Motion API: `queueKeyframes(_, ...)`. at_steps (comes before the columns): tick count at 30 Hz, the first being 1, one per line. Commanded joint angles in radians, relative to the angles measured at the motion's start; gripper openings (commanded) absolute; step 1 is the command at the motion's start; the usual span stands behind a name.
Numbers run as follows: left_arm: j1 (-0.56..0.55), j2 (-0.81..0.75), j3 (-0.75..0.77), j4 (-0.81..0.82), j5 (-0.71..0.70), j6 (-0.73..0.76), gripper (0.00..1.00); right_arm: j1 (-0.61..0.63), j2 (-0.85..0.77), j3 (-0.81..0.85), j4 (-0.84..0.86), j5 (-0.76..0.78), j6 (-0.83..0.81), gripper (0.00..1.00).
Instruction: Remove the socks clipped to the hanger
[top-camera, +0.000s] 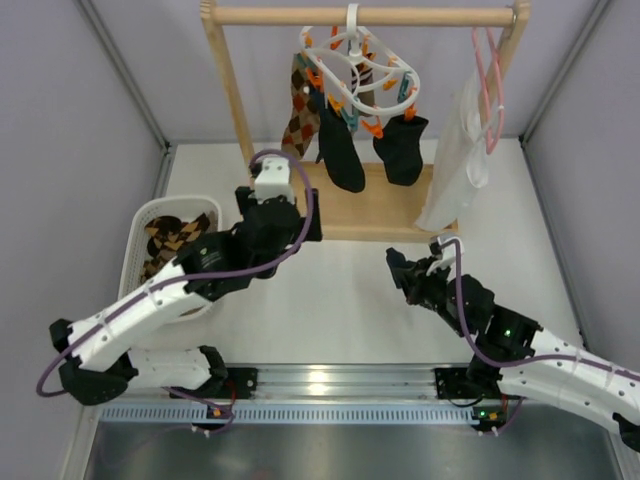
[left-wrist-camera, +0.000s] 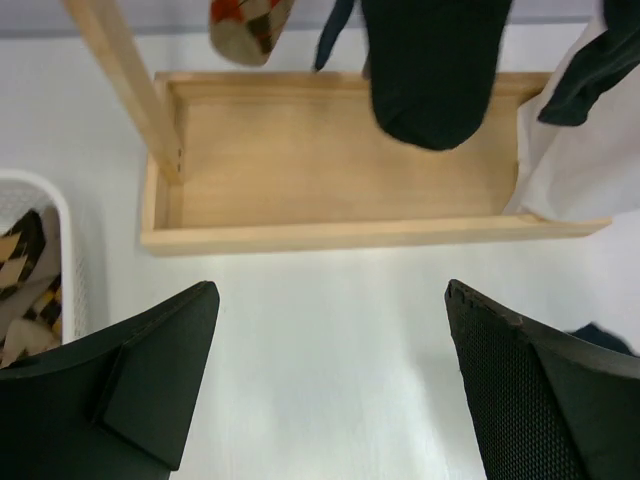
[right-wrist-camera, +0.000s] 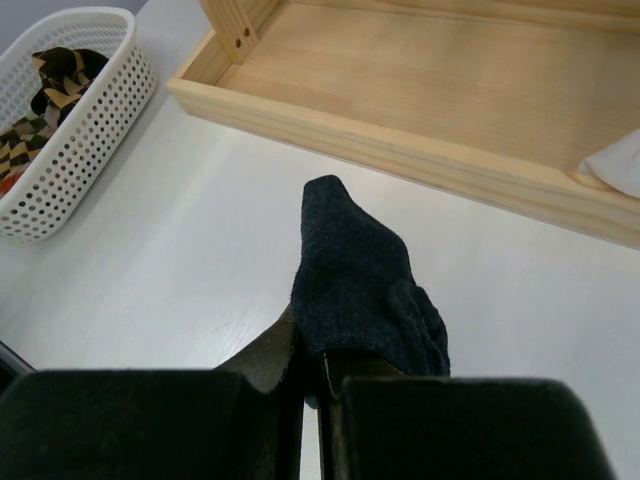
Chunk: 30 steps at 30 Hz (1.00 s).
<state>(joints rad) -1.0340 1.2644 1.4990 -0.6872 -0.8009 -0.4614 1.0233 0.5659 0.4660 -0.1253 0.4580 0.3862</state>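
The white ring hanger (top-camera: 362, 62) hangs by its hook from the wooden rail, with orange and teal pins. An argyle sock (top-camera: 299, 112) and two dark socks (top-camera: 341, 152) (top-camera: 402, 148) hang clipped to it. My left gripper (top-camera: 280, 215) is open and empty, raised in front of the rack's base; in the left wrist view (left-wrist-camera: 330, 292) a dark sock's toe (left-wrist-camera: 432, 70) hangs ahead of it. My right gripper (top-camera: 405, 272) is shut on a dark navy sock (right-wrist-camera: 360, 280), held above the table; its jaws (right-wrist-camera: 320, 355) pinch the sock's end.
A white perforated basket (top-camera: 137, 232) at the left holds argyle socks (top-camera: 175, 235); it also shows in the right wrist view (right-wrist-camera: 85, 140). The wooden rack's base tray (top-camera: 375, 212) lies ahead. A white translucent garment (top-camera: 455, 170) hangs on a pink hanger (top-camera: 490, 80) at the right.
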Motion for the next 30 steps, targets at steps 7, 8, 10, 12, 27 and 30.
queueKeyframes(7, -0.001, -0.579, -0.44, 0.003, 0.104, -0.074, 0.98, 0.015, 0.141, 0.097, -0.019, -0.07, -0.067, 0.0)
queueKeyframes(8, 0.0, -0.621, -0.46, 0.0, 0.117, -0.057, 0.98, 0.015, 0.169, 0.111, 0.013, -0.084, -0.084, 0.0)
queueKeyframes(10, -0.001, -0.69, -0.477, -0.006, 0.132, -0.031, 0.98, 0.015, 0.261, 0.164, 0.044, -0.151, -0.101, 0.0)
queueKeyframes(12, -0.001, -0.778, -0.5, -0.006, 0.114, 0.015, 0.98, 0.015, 0.366, 0.238, 0.087, -0.241, -0.132, 0.0)
queueKeyframes(27, 0.087, -0.959, -0.585, -0.005, 0.026, 0.033, 0.98, 0.058, 1.34, 1.185, 0.161, -0.7, -0.246, 0.0)
queueKeyframes(30, 0.139, -1.008, -0.591, 0.0, 0.02, 0.015, 0.98, 0.086, 1.524, 1.428, 0.145, -0.76, -0.283, 0.0)
